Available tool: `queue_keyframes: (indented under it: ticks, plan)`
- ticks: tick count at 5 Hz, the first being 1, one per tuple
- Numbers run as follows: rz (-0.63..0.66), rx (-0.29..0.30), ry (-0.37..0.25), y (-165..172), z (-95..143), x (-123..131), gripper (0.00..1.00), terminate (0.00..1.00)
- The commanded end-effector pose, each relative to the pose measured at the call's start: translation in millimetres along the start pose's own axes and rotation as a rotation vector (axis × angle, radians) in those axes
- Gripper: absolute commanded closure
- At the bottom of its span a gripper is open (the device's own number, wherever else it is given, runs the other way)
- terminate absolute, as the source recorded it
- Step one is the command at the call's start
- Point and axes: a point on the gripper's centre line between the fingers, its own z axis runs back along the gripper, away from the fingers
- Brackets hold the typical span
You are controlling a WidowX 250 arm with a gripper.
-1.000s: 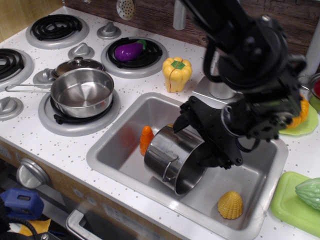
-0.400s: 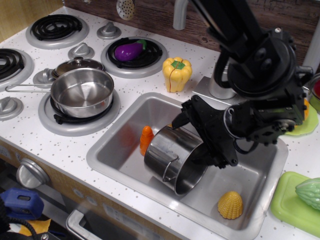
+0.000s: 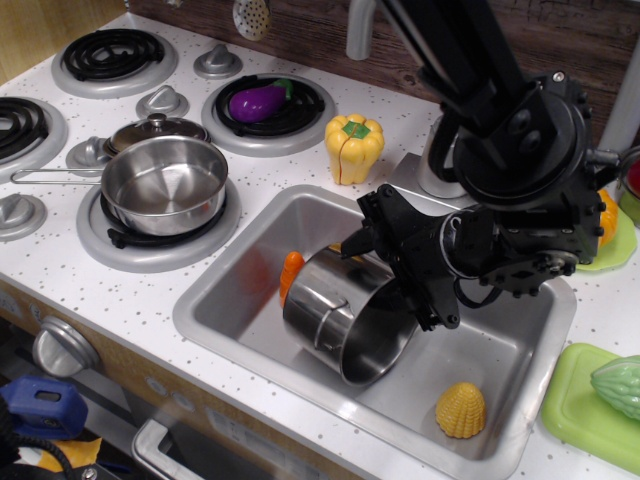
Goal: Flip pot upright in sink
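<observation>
The shiny steel pot (image 3: 335, 315) lies tilted on its side in the grey sink (image 3: 505, 350), bottom toward the back left and mouth toward the front right, with one wire loop handle showing on its wall. My black gripper (image 3: 400, 272) reaches down from the upper right and is at the pot's far rim. The pot rests on the sink floor. The fingertips are partly hidden by the pot and the gripper body.
An orange carrot (image 3: 291, 272) lies in the sink just left of the pot and a yellow corn piece (image 3: 461, 410) at the front right. A long-handled saucepan (image 3: 165, 185) sits on the burner to the left. A yellow pepper (image 3: 354, 148) and the faucet (image 3: 360, 25) stand behind the sink.
The gripper has shifted slightly up and left, nudging the pot. The pot has shifted and rolled a little, now covering more of the carrot.
</observation>
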Motion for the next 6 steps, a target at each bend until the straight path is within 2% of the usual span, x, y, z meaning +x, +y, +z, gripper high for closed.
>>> queue_keyframes:
  ticks: [1,2,3,4,5,6]
  plan:
    - [0.043,-0.053,-0.048,9.1,2.9,4.0,1.0,0.0]
    - [0.058,-0.109,-0.059,9.4,2.2,4.1,1.0,0.0]
    - [0.031,-0.23,-0.032,15.7,4.2,4.7,1.0,0.0]
    - [0.025,-0.342,-0.045,20.5,0.1,3.0,1.0,0.0]
    - [0.028,-0.409,-0.056,17.8,-1.7,2.1,1.0,0.0]
    - [0.026,-0.515,-0.098,16.9,-8.6,-0.9,1.0,0.0]
